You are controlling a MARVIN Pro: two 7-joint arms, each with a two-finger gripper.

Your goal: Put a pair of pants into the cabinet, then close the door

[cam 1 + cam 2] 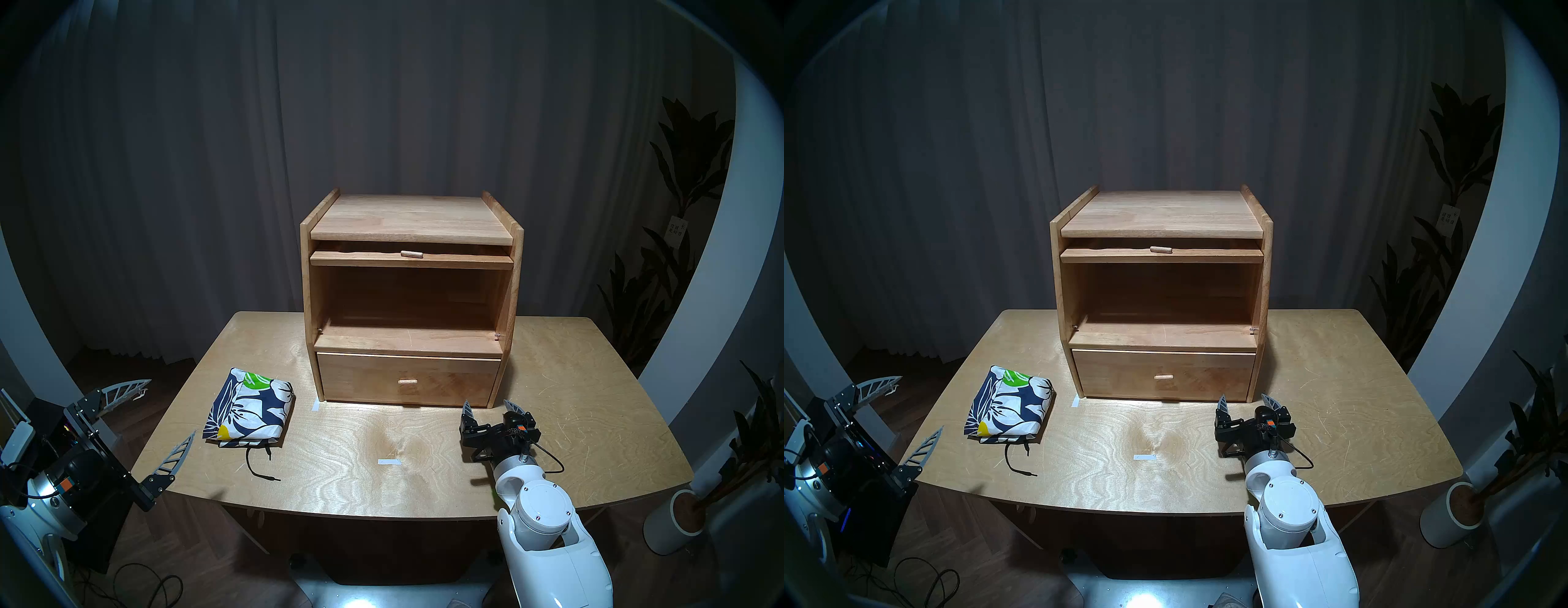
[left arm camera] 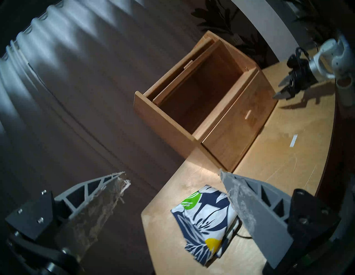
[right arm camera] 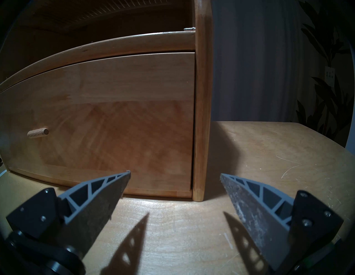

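Observation:
The pair of pants (image 1: 250, 409) (image 1: 1011, 407) (image 2: 207, 217) lies folded on the table's left half, its black drawstring (image 1: 259, 463) trailing toward the front edge. The cabinet (image 1: 409, 216) (image 1: 1161, 212) (image 2: 165, 119) stands at the back middle, its upper compartment open and empty. The door (image 1: 360, 259) is swung up and slid in under the top; only its front edge and peg handle (image 1: 410, 254) show. My left gripper (image 1: 169, 407) (image 2: 172, 172) hangs open off the table's left edge, beside the pants. My right gripper (image 1: 486, 402) (image 3: 174, 172) is open, low over the table at the cabinet's bottom right corner.
The drawer (image 1: 407, 382) (image 3: 115, 115) below the compartment is shut, with a small knob (image 3: 37, 132). Two white tape marks (image 1: 389, 462) (image 1: 315, 405) lie on the wooden table (image 1: 572, 382). A potted plant (image 1: 679, 522) stands off the table's right front corner, and curtains hang behind.

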